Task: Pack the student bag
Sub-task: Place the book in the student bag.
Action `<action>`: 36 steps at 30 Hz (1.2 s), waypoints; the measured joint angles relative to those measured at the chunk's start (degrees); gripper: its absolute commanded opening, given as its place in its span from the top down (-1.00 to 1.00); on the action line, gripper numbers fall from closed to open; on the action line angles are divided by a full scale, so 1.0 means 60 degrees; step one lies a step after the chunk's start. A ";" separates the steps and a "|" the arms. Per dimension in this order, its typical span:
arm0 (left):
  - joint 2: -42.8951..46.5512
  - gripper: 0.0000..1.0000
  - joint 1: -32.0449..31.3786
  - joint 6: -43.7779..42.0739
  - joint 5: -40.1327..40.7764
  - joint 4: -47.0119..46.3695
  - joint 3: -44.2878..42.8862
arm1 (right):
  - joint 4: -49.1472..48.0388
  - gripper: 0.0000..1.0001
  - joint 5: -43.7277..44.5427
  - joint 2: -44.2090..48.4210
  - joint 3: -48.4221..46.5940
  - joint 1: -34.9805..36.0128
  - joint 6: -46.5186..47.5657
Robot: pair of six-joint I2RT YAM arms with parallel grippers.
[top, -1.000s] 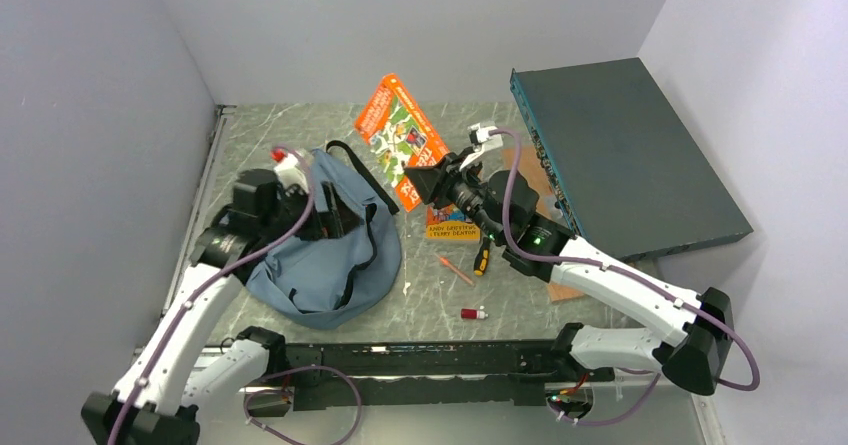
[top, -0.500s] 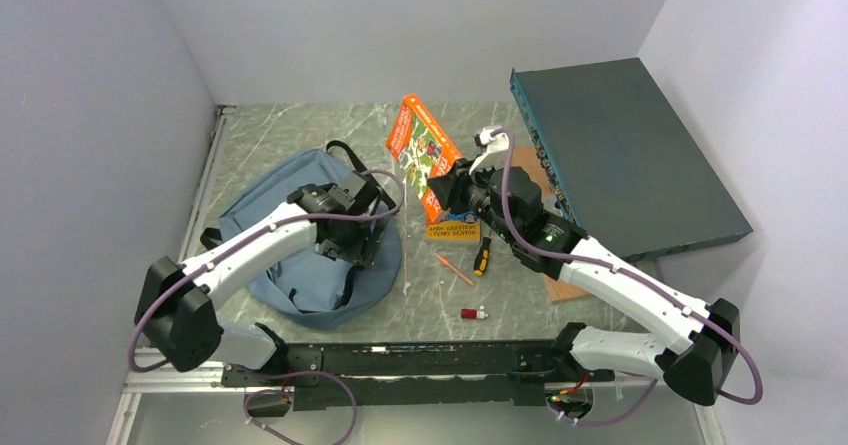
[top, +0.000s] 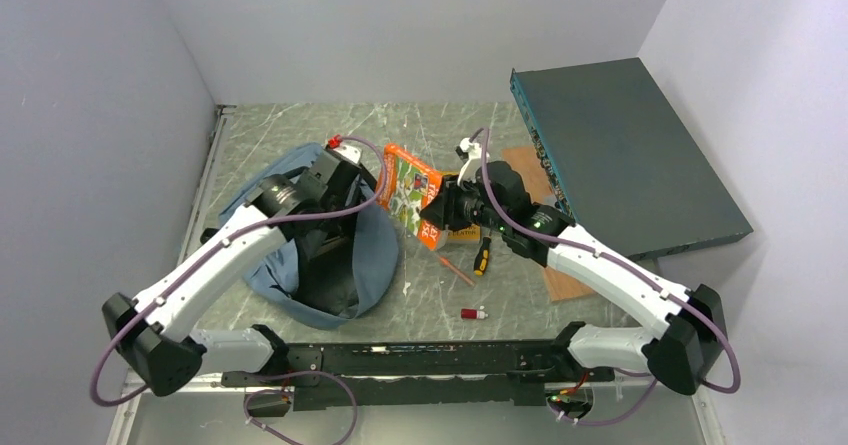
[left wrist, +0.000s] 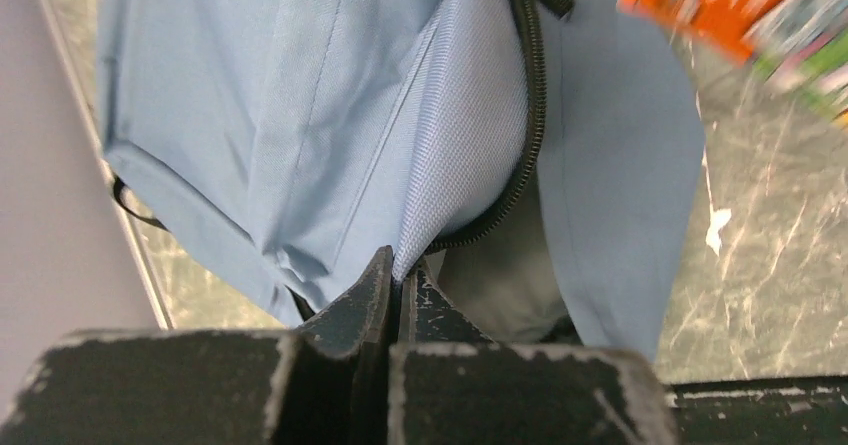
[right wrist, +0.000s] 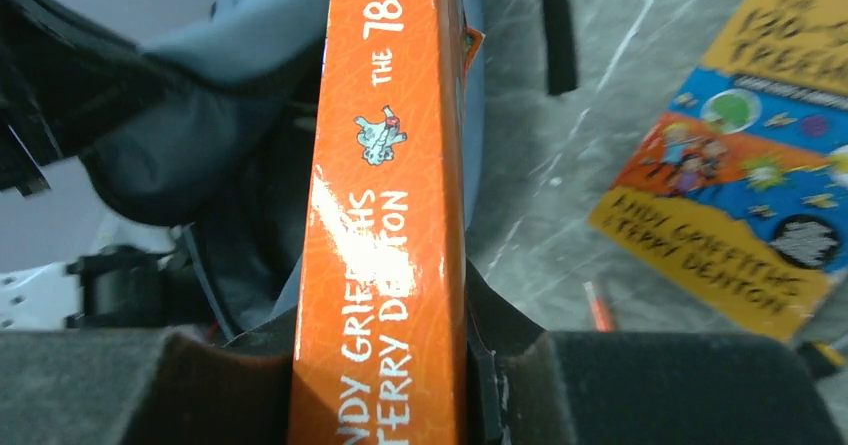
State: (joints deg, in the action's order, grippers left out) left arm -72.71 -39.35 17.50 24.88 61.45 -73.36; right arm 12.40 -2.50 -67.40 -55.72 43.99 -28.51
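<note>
My left gripper (left wrist: 400,283) pinches the backpack (left wrist: 330,115) by its zipper edge (near the tabletop's (top: 290,125) left edge); my right gripper (right wrist: 385,365) clamps the orange book (right wrist: 385,165).

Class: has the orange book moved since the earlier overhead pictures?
Yes. Against the dark teal box, the orange book has come down the view, toward the student bag.

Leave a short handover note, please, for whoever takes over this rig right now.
Left gripper: shut on the backpack edge beside the zipper, holding its mouth open.
Right gripper: shut on the orange book, spine up, beside the opening.
Done: backpack opened, orange book lifted.
To do: put the orange book in; the second book, screwdriver, pencil and small red item lie on the table.
</note>
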 measured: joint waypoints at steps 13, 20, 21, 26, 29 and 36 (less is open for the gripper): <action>0.0408 1.00 0.0000 -0.1920 0.0874 -0.1603 -0.0350 | -0.0255 1.00 -0.5887 -0.2178 0.0015 -0.0798 -0.2277; 0.0452 1.00 -0.0004 -0.2222 0.0670 -0.2506 0.0412 | -0.0583 1.00 -0.7093 -0.2769 0.0018 -0.0761 -0.3064; 0.0506 1.00 -0.0004 -0.2244 0.0572 -0.2634 0.0554 | -0.0769 1.00 -0.7078 -0.2823 0.0015 -0.0750 -0.3268; 0.1235 1.00 0.0000 -0.2313 0.0040 -0.3220 0.1177 | -0.2171 1.00 -0.6007 -0.3384 0.0004 -0.0364 -0.4513; 0.1883 1.00 0.0000 -0.2317 -0.0215 -0.3497 0.1512 | -0.3115 1.00 -0.5202 -0.3974 -0.0076 0.0073 -0.5264; 0.2911 1.00 0.0007 -0.2353 -0.0790 -0.3887 0.2167 | -0.5850 1.00 -0.3275 -0.5519 -0.0226 0.0958 -0.6506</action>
State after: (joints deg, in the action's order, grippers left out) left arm -55.24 -39.31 3.38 20.14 38.13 -60.36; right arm -22.70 -22.15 -100.51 -57.08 49.74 -67.55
